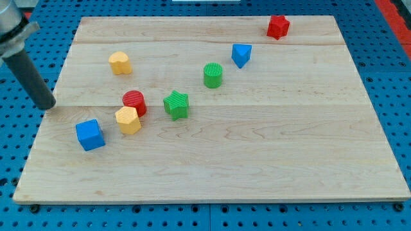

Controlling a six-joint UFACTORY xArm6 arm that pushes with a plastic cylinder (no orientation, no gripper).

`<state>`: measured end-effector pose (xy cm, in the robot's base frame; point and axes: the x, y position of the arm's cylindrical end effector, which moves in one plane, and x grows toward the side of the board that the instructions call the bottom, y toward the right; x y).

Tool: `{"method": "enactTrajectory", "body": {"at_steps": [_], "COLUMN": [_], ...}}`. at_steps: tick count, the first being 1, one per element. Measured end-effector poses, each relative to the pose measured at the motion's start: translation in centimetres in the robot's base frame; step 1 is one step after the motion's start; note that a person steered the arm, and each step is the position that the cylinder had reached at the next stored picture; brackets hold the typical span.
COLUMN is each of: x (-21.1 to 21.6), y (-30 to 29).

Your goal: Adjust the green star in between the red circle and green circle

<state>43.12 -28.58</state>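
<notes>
Moving at board's [212, 186] left edge: my tip [47, 106]; bare rod, nothing grasped. Green star [176, 104] lies well to tip's right, between red circle [135, 101] and green circle [213, 75], nearer red circle. Yellow hexagon [128, 120] touches red circle. Blue cube [90, 135] lies below-right of tip. No readable writing, no containers.

Green star [176, 104] sits flat between the red circle [135, 101], near on the view's left, and green circle [213, 74], up-right.
</notes>
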Motion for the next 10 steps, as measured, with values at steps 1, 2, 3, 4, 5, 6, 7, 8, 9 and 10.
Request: {"method": "enactTrajectory", "body": {"at_steps": [1,2,3,4,5,6,7,8,9,10], "x": [-3.7,-3.6,-3.0,-2.9,-2.0,-1.0,-0.3,0.1,0.7,-0.8], "y": [2.3,6.8,10.4,15.5,15.5,17.8,18.1,20.0,21.4,21.8]}}
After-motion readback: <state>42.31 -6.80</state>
